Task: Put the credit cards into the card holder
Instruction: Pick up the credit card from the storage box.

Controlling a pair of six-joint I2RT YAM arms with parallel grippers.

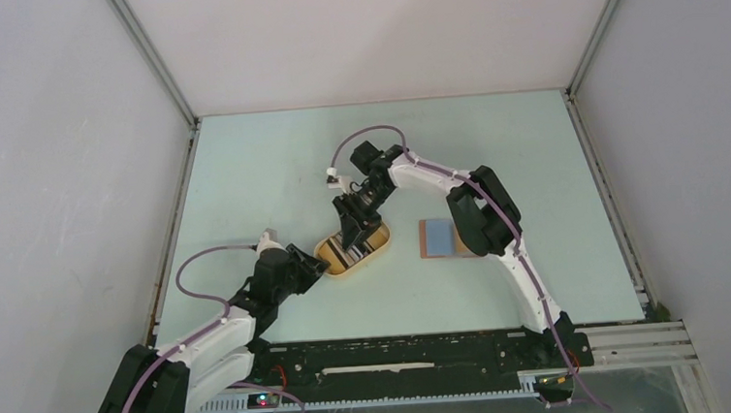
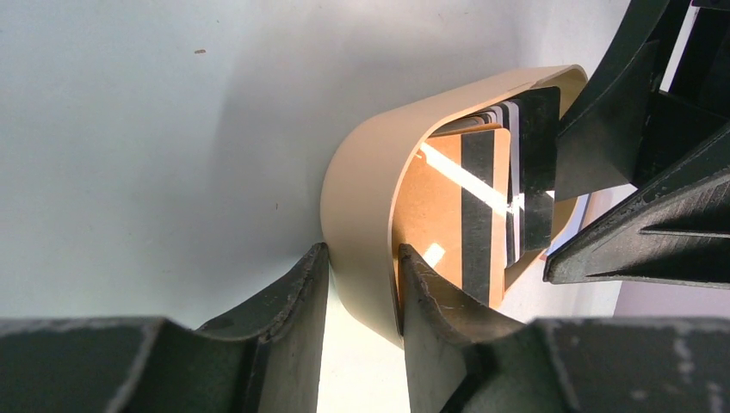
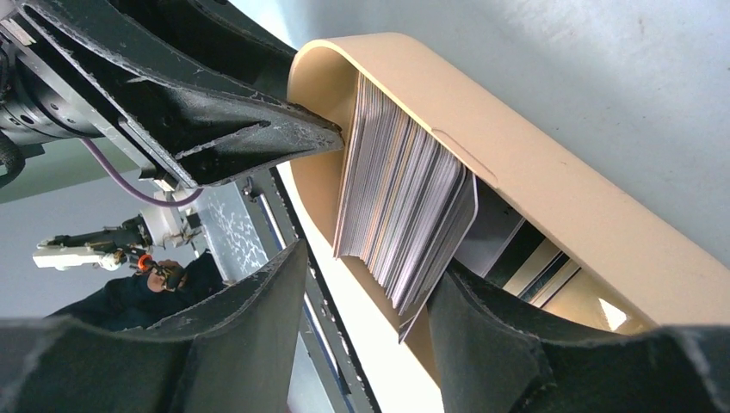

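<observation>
At eight o'clock, my left pincer [image 2: 361, 262] clamps the tan oval tray [image 2: 361, 189] steady; right pincer [image 3: 370, 267], jaws apart, straddles striped plastic cards [image 3: 400, 198].

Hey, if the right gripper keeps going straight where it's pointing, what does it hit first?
Probably the credit cards, standing between the fingers of the right gripper; its fingertips might reach the floor of the yellow tray about then. Depth is unclear.
</observation>
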